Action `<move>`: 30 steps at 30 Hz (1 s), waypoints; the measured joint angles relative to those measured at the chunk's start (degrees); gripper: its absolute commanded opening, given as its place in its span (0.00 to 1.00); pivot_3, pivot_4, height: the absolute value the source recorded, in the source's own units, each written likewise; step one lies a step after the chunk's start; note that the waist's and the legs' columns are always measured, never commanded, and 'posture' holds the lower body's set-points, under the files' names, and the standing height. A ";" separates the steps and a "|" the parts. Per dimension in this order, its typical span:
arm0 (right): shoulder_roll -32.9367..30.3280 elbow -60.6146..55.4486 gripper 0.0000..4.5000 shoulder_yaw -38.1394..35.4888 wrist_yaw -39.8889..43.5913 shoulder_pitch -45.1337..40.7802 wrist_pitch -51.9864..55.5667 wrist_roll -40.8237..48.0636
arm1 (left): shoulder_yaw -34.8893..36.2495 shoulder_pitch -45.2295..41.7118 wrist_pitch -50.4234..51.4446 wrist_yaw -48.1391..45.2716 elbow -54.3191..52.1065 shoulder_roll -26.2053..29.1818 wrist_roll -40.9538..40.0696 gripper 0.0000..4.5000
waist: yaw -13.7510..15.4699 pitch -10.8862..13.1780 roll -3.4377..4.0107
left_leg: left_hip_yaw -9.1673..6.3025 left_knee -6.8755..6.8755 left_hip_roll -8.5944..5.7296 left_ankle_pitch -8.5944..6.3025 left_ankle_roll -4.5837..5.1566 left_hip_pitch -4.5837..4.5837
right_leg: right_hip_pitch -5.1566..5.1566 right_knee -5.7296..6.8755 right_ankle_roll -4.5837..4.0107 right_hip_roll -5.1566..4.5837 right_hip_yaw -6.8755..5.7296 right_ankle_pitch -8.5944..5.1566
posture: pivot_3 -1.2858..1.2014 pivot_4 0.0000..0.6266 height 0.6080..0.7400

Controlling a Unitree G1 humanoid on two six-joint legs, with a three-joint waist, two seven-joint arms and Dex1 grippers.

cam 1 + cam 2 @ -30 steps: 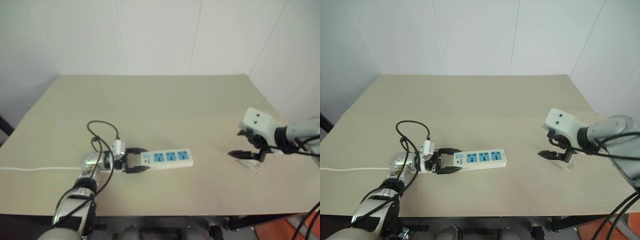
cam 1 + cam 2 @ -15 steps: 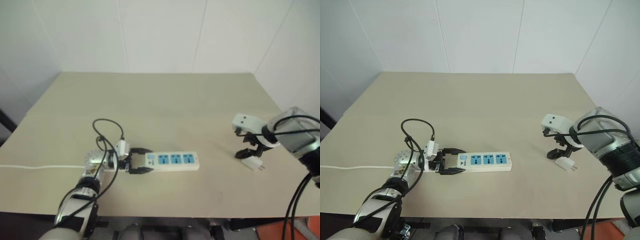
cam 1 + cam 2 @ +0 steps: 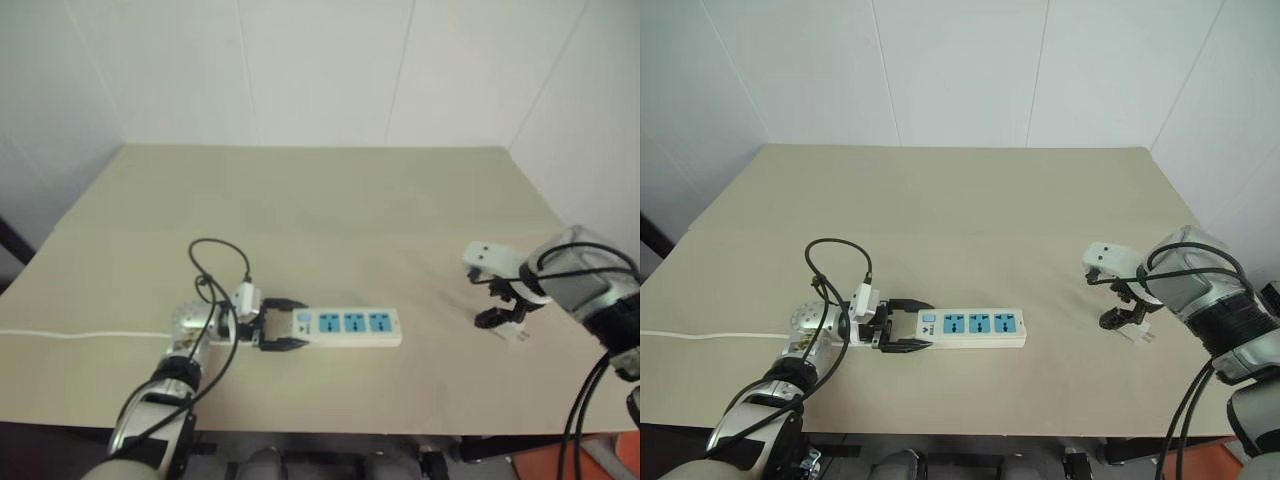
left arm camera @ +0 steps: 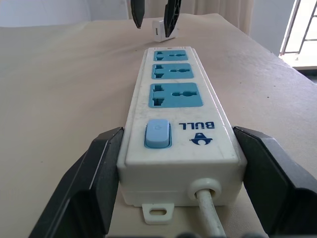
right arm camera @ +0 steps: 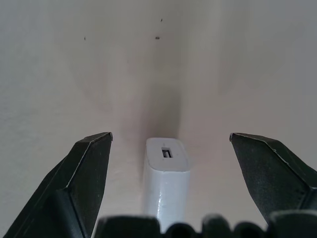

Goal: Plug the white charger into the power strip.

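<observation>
Listing what I found on the table [image 3: 970, 200]:

Power strip [image 3: 970, 326]: I saw it lying flat on the tabletop toward the near middle, long axis running left to right, three blue socket faces up, all three empty. Switch end pointed at my left arm.

Cord [image 3: 710, 336]: thin and white, it ran from the strip's switch end off the table's left edge.

Left gripper [image 3: 902, 327]: I had its black fingers spread on either side of the strip's switch end. In the left wrist view, the fingers [image 4: 94, 178] stood just beside the strip's side walls; whether they pressed on them I could not tell.

White charger [image 3: 1137, 331]: it lay on the tabletop at the near right, well apart from the strip, not plugged in. In the right wrist view it showed a small port on its end face.

Right gripper [image 5: 168, 188]: pointed steeply down over the charger, fingers spread wide, the charger between them and touched by neither.

Containers: none noted; the sockets held nothing.
</observation>
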 measured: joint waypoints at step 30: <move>1.33 -4.29 0.25 -1.86 1.08 0.27 0.67 -2.23 | 0.12 0.29 -1.04 -0.03 -0.27 0.15 0.32 0.71 | -0.16 -0.03 0.09 | -0.01 0.06 0.00 0.00 0.00 0.02 | 0.00 0.12 0.00 0.02 0.01 0.00 | 0.52 0.24 1.00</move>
